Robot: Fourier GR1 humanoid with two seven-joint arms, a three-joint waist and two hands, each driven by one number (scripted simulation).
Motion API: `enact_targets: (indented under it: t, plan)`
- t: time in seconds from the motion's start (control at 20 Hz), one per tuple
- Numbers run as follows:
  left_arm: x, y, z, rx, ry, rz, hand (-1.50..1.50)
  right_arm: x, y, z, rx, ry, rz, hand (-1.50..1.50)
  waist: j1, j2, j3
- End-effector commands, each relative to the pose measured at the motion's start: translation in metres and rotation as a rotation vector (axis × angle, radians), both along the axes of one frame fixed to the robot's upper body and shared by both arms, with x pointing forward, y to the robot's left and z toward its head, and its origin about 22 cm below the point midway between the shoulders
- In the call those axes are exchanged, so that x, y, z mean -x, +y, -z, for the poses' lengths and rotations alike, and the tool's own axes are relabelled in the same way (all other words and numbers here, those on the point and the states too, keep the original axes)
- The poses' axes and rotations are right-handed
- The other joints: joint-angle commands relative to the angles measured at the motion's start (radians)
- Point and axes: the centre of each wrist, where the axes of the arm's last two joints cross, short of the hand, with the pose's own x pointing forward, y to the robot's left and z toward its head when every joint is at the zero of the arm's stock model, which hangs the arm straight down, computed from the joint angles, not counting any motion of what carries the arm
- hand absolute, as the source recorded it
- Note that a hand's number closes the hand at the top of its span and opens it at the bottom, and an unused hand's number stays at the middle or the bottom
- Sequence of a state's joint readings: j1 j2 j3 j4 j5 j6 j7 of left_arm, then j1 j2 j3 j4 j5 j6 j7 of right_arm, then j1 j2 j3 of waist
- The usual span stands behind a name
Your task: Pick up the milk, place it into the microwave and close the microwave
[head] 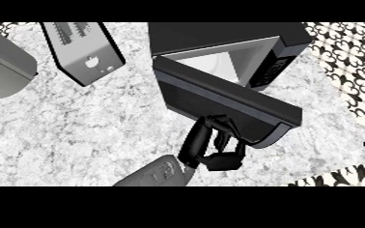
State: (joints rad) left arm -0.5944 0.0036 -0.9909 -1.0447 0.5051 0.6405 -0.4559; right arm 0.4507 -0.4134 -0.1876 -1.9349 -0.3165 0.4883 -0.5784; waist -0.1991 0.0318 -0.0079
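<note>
On the counter, the head view looks steeply down at a black microwave standing toward the far right. Its door is hinged at the left and stands at a slant, partly open, with the free end swung out toward the near right. Through the gap behind the door a wedge of the pale cavity shows. The control panel runs down the microwave's right side.

The milk cannot be made out anywhere on the counter. The door hides much of the cavity, so whether the milk is inside cannot be told.

The left hand comes in on a grey forearm from the lower edge, left of centre, and reaches up and to the right. Its fingers are loosely bent, and their knuckles touch the outer face of the door near its lower edge, about midway along. The thumb sits below and to the right, apart from the door. The hand holds nothing and is wrapped round nothing.

Well to the left of the microwave a silver toaster lies at an angle, with slots at its far end. At the left edge sits a grey rounded thing, only partly in view. Patterned tiles show beyond the counter's right edge.
</note>
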Motion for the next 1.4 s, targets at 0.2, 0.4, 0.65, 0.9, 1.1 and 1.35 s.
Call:
enact_targets:
  t: [0.2, 0.4, 0.65, 0.9, 1.1, 1.35]
  plan:
    - [-0.026, -0.009, -0.026, 0.036, 0.018, -0.148, -1.5, -0.011, -0.009, -0.027, 0.031, -0.072, -0.026, -1.5, -0.052, 0.011, 0.001]
    - [-0.041, -0.007, -0.03, 0.025, 0.049, -0.22, -1.5, -0.021, -0.032, -0.078, 0.309, -0.238, 0.095, 1.5, -0.076, 0.012, -0.001]
    - [-0.053, -0.008, -0.047, 0.107, 0.06, -0.281, -1.5, -0.028, -0.036, -0.092, 0.369, -0.289, 0.14, 1.5, -0.081, 0.031, -0.001]
    - [-0.067, -0.008, -0.055, 0.121, 0.05, -0.34, -1.5, -0.036, -0.039, -0.101, 0.399, -0.316, 0.147, 1.5, -0.087, 0.044, 0.002]
    - [-0.069, -0.008, -0.055, 0.134, 0.047, -0.353, -1.5, -0.043, -0.039, -0.109, 0.417, -0.341, 0.144, 1.5, -0.083, 0.056, 0.003]
    - [-0.072, -0.007, -0.054, 0.14, 0.052, -0.363, -1.5, -0.047, -0.042, -0.115, 0.431, -0.355, 0.164, 1.5, -0.098, 0.058, 0.004]
